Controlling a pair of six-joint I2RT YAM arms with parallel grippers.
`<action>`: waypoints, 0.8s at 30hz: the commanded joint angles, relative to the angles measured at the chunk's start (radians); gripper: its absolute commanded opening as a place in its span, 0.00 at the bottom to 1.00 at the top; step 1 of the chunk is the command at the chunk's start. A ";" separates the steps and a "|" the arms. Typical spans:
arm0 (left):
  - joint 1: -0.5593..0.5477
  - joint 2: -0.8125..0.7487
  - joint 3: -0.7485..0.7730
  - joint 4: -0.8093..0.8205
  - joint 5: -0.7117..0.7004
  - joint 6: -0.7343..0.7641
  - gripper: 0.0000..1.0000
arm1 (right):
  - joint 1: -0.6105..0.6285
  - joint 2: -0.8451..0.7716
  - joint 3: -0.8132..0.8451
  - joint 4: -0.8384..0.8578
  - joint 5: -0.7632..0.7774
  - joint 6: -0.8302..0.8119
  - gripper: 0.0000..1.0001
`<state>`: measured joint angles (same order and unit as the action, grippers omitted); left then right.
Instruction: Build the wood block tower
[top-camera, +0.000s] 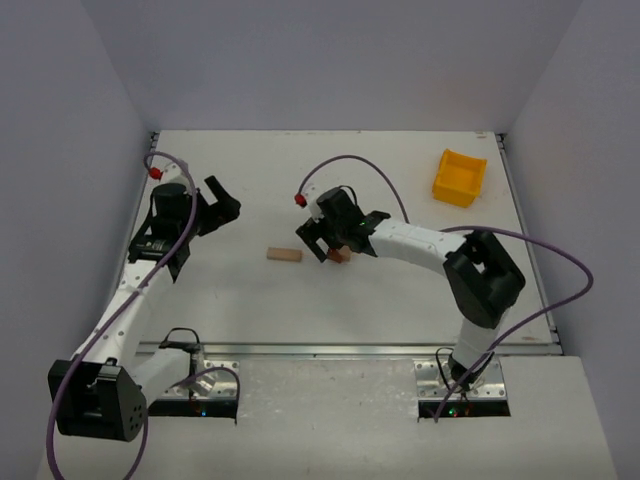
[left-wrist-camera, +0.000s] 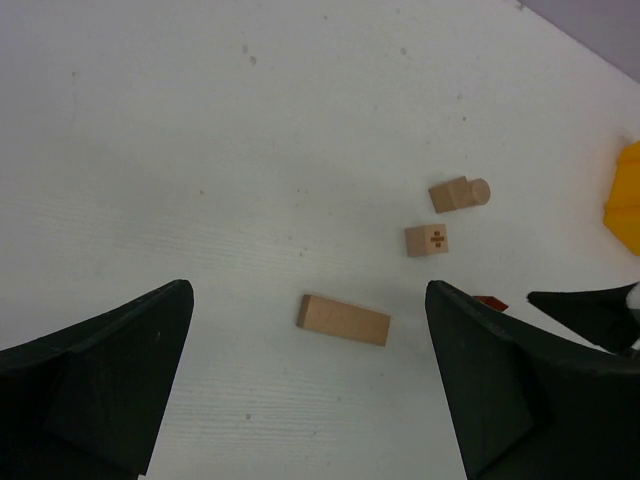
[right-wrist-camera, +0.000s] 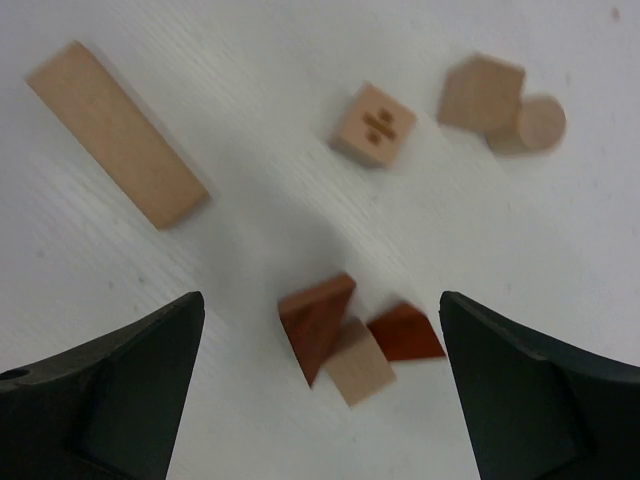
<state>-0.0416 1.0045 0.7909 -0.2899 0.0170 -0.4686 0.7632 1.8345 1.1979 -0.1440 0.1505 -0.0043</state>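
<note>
Reddish wedges and a pale cube lie tumbled at lower centre under the right gripper, spread wide and empty; nothing looks stacked, so it must pinch one.

White table, plain grey walls

Left arm extends forward along the left side. Left gripper angles inward and its jaws are spread wide. Right arm bends at the elbow and reaches leftward toward centre. Right gripper faces downward, jaws likewise wide apart, gripping nothing.
</note>
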 joint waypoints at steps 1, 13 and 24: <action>-0.084 0.117 0.074 0.120 0.150 0.122 1.00 | -0.065 -0.274 -0.133 -0.007 0.093 0.186 0.99; -0.378 0.624 0.504 -0.211 -0.089 -0.134 1.00 | -0.099 -0.633 -0.415 -0.261 0.541 0.487 0.99; -0.522 0.928 0.773 -0.356 -0.268 -0.344 0.97 | -0.098 -0.830 -0.560 -0.263 0.613 0.553 0.99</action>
<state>-0.5359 1.8815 1.4604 -0.5935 -0.1559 -0.6942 0.6632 1.0586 0.6565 -0.4281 0.6875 0.4950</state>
